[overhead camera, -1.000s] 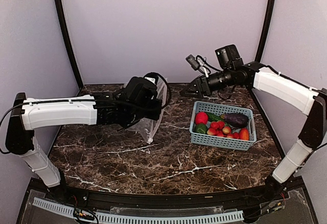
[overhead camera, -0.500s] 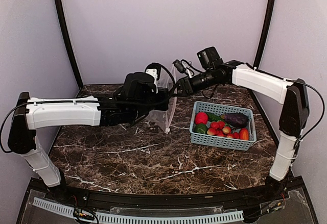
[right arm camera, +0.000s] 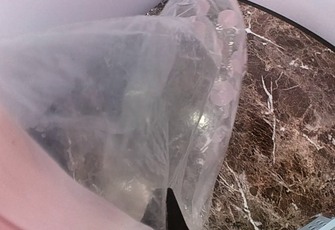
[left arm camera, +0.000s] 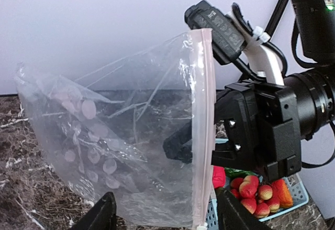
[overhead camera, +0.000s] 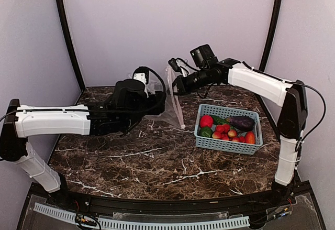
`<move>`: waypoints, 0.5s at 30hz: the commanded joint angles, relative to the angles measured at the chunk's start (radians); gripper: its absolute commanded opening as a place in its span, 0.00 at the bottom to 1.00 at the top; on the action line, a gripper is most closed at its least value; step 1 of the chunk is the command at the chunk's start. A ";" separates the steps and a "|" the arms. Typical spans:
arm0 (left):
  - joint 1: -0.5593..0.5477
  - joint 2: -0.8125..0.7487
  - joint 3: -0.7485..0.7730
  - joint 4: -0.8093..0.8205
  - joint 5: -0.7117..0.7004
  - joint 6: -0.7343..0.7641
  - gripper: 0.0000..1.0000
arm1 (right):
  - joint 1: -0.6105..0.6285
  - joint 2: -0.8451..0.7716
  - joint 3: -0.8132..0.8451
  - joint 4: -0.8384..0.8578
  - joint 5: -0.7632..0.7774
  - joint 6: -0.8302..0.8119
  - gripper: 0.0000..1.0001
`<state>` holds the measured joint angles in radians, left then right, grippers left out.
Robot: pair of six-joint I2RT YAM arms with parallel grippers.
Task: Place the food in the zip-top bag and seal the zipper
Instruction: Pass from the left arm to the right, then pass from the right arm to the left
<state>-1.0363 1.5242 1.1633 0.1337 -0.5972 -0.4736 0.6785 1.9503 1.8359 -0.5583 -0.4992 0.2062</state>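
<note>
The clear zip-top bag (overhead camera: 168, 107) hangs upright above the table, its pinkish zipper (overhead camera: 175, 99) running down the right edge. My right gripper (overhead camera: 175, 85) is shut on that zipper edge from the right. In the right wrist view the bag (right arm camera: 157, 109) fills the left and middle of the frame, with one dark fingertip (right arm camera: 168, 211) against it. My left gripper (left arm camera: 167, 217) is open, its fingers wide apart around the bag's lower part without touching the zipper (left arm camera: 203, 135). The food (overhead camera: 226, 128), with strawberries (left arm camera: 252, 188) and an eggplant (overhead camera: 241, 122), lies in the basket.
The light-blue slotted basket (overhead camera: 230, 147) stands on the dark marble table (overhead camera: 157, 162) at the right, just beyond the bag's lower corner. Dark frame posts and pale walls enclose the back and sides.
My right arm swung left and shut on the bag's zipper edge. My left gripper opened, let go of the bag and rose a little.
</note>
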 commanded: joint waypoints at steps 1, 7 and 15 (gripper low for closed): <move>-0.001 -0.044 -0.117 0.200 0.014 0.022 0.69 | 0.082 -0.019 0.062 -0.002 0.125 0.038 0.00; -0.016 -0.038 -0.095 0.261 0.093 0.104 0.73 | 0.154 -0.039 0.073 -0.021 0.344 0.078 0.00; -0.024 -0.030 -0.040 0.047 -0.120 0.014 0.61 | 0.183 -0.064 0.082 -0.025 0.368 0.078 0.00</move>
<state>-1.0542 1.5063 1.0939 0.2752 -0.6189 -0.4221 0.8417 1.9354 1.8935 -0.5850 -0.1818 0.2680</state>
